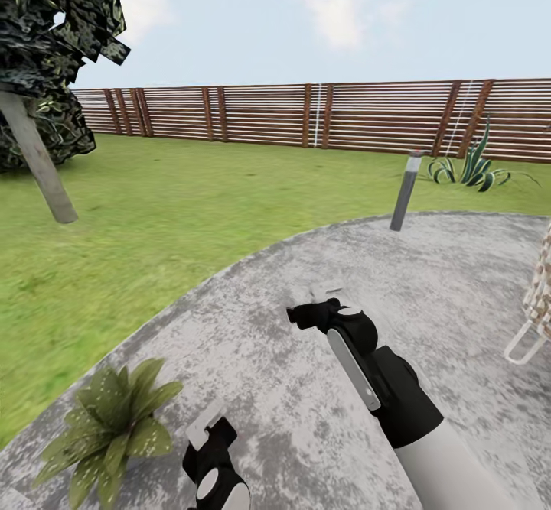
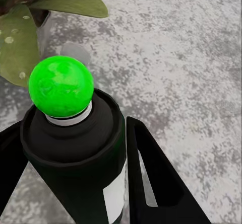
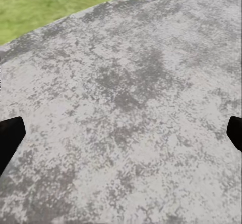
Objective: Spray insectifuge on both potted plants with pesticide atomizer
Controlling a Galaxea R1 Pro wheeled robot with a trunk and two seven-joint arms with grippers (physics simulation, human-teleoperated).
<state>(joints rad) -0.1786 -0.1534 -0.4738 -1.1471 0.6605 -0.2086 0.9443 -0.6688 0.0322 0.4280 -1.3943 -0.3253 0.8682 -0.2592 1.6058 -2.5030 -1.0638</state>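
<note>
Ground: grey mottled stone paving (image 1: 306,288), a broad rounded pad whose curved edge meets green lawn (image 1: 153,212) toward the left and far side. The lawn runs back to a brown horizontal-slat fence (image 1: 306,116) that closes the far side from left to right under a pale cloudy sky.

Standing items at the margins: a leaning grey tree trunk (image 1: 42,166) with dark foliage at far left on the grass; a grey bollard lamp (image 1: 405,190) at the paving's far edge; a spiky green plant (image 1: 471,166) near the fence at right; a pale scaly object (image 1: 539,296) cut by the right border.

Potted plant (image 1: 115,426): rosette of pale-speckled leaves, on the paving at lower left, just beside the left gripper (image 1: 207,437). Its leaves (image 2: 20,38) also show in the left wrist view.

Pesticide atomizer (image 2: 75,148): dark bottle with white label and a bright green ball tip, upright between the left gripper's black fingers (image 2: 156,178), which are closed against its sides.

Right gripper (image 1: 306,315): held out over mid-paving; in the right wrist view its fingertips (image 3: 10,138) sit at opposite borders, spread wide, holding nothing, bare paving beneath.

Open room: unobstructed paving ahead and to the right of the arms; open lawn beyond the curved edge.
</note>
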